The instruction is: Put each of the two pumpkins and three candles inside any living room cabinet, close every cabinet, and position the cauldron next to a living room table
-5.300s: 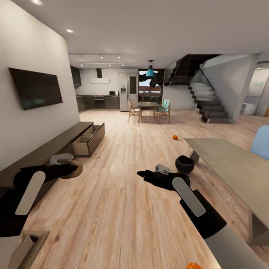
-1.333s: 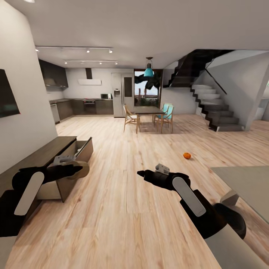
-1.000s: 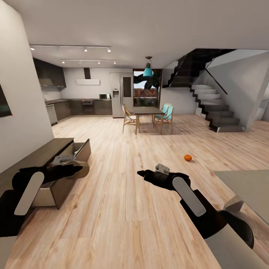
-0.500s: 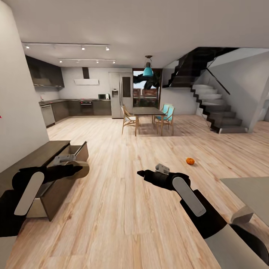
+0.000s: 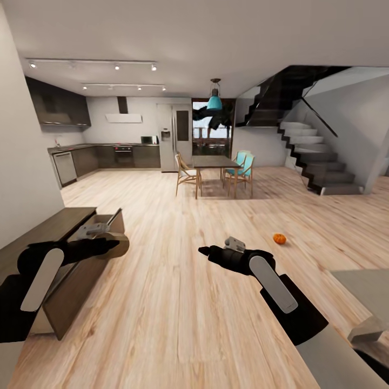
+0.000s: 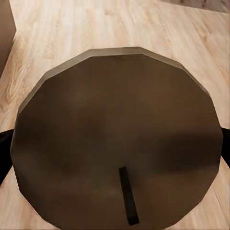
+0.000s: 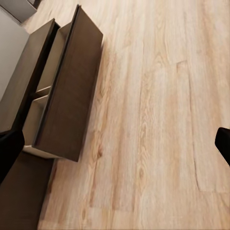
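Nearby, cabinet (image 5: 65, 254) drawer open.

Pale wooden floorboards (image 5: 178, 302) run through the whole open room, and one small orange pumpkin (image 5: 279, 238) sits alone on them, well apart from everything else. Against the left wall the long, low dark-brown cabinet (image 5: 48, 229) stands on the boards with its wide front (image 7: 72, 86) pulled out over the floor. Farther back a dining table (image 5: 212, 161) with wooden and teal chairs rests on the same boards, and a grey table (image 5: 364, 283) corner shows at the near right.
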